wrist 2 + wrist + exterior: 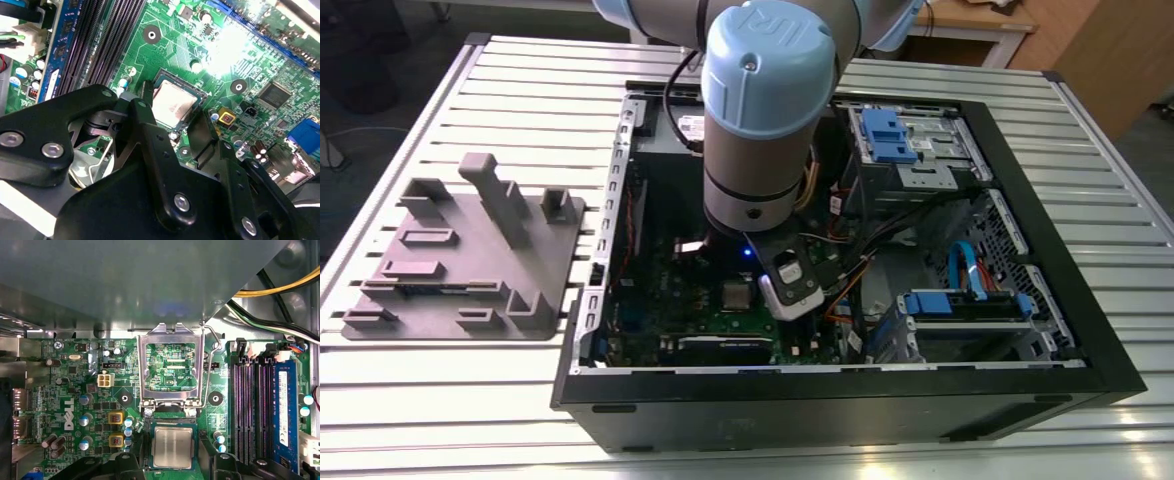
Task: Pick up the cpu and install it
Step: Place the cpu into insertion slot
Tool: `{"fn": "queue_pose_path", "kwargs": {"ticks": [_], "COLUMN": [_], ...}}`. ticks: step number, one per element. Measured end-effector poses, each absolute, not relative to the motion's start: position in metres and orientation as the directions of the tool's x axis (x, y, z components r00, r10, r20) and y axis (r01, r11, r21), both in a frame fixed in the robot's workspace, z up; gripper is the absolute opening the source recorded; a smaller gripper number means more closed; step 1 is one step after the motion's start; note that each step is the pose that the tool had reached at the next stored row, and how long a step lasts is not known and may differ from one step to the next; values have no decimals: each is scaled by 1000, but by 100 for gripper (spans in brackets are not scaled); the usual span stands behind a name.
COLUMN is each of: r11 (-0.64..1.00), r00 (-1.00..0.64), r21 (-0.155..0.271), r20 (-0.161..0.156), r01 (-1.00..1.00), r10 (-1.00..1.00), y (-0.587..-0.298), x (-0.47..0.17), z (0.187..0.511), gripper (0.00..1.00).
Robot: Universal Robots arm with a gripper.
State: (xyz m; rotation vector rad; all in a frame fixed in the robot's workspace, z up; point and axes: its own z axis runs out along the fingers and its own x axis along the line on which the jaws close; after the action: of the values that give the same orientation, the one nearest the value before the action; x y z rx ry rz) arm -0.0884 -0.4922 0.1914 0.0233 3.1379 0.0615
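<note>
The cpu [172, 447] lies flat in its dark socket [172, 424] on the green motherboard [75, 390], inside the open computer case [854, 400] that rests on the slatted metal desk [454, 400]. The socket's steel load plate [142, 370] is swung up and clear of it.

The hand [172, 112] hangs just above the chip with its black fingers [202, 137] about half open. One finger stands off each opposite side, with a gap to either edge in the first wrist view. From the second wrist view the near fingertip may be brushing the socket rim, though the angle leaves that unsure.

The chip is a small, thin square with a brushed silver-grey metal lid and a thin pale border. I judge it light and rigid, but its smooth lid is slippery and its underside contacts are delicate. The sound hold is on two opposite side edges, kept level, with light pressure only. Tilting it or dragging it across the socket risks damage.

Around it lie dark ridged memory slots [245, 410] and small shiny capacitors. A grey plastic fixture block [467, 260] sits on the desk close beside the case.
</note>
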Motion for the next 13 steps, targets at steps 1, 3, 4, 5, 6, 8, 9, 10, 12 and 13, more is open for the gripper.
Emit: {"fn": "queue_pose_path", "kwargs": {"ticks": [1,3,4,5,6,8,9,10,12,13], "r11": [999,999,999,999,999,999,999,999,999,999], "r00": [-1000,-1000,-1000,-1000,-1000,-1000,-1000,-1000,-1000,-1000], "r21": [39,39,39,39,39,39,39,39,39,39], "r20": [-3,-3,-3,-3,-3,-3,-3,-3,-3,-3], "r01": [15,15,15,15,15,15,15,15,15,15], "r10": [15,15,15,15,15,15,15,15,15,15], "y": [-492,-492,-492,-492,-492,-492,-492,-492,-492,-492], "x": [-88,-88,-88,-88,-88,-88,-88,-88,-88,-88], "z": [192,192,192,192,192,192,192,192,192,192], "gripper": [54,54,53,53,53,46,46,46,46,46]}}
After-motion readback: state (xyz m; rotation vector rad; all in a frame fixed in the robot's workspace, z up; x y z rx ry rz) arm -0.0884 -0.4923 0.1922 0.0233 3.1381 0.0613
